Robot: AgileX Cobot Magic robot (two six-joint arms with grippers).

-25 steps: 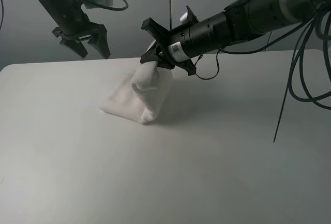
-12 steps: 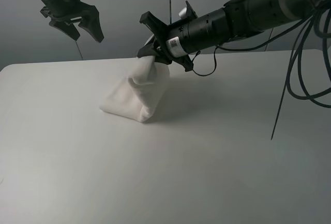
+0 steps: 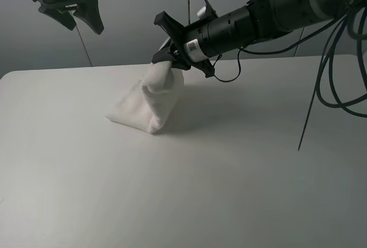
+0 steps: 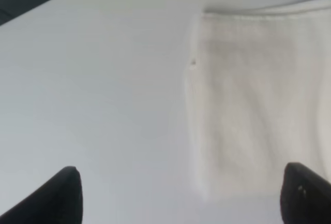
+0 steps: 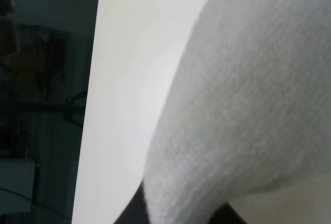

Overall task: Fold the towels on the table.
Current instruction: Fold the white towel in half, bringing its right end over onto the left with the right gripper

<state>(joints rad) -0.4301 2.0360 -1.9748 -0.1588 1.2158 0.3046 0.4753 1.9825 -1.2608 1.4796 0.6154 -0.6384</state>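
A white terry towel (image 3: 148,102) stands in a tented heap on the white table (image 3: 189,191), left of the middle toward the back. Its top corner is pinched in my right gripper (image 3: 164,59), which reaches in from the right and is shut on the cloth, holding it up off the table. About the right half of the right wrist view is filled by the towel (image 5: 248,94) hanging close to the camera. My left gripper (image 3: 80,19) is open, high at the upper left, well clear of the towel. Its dark fingertips (image 4: 64,195) frame the towel (image 4: 253,105) far below.
Black cables (image 3: 338,65) hang from the right arm over the table's right side. A thin dark rod (image 3: 188,2) stands behind the table. The table's far left corner (image 3: 8,76) is rounded.
My left gripper has risen and drawn back to the upper left, away from the towel. The right gripper has lifted the towel's corner slightly higher and the heap has shifted a little left.
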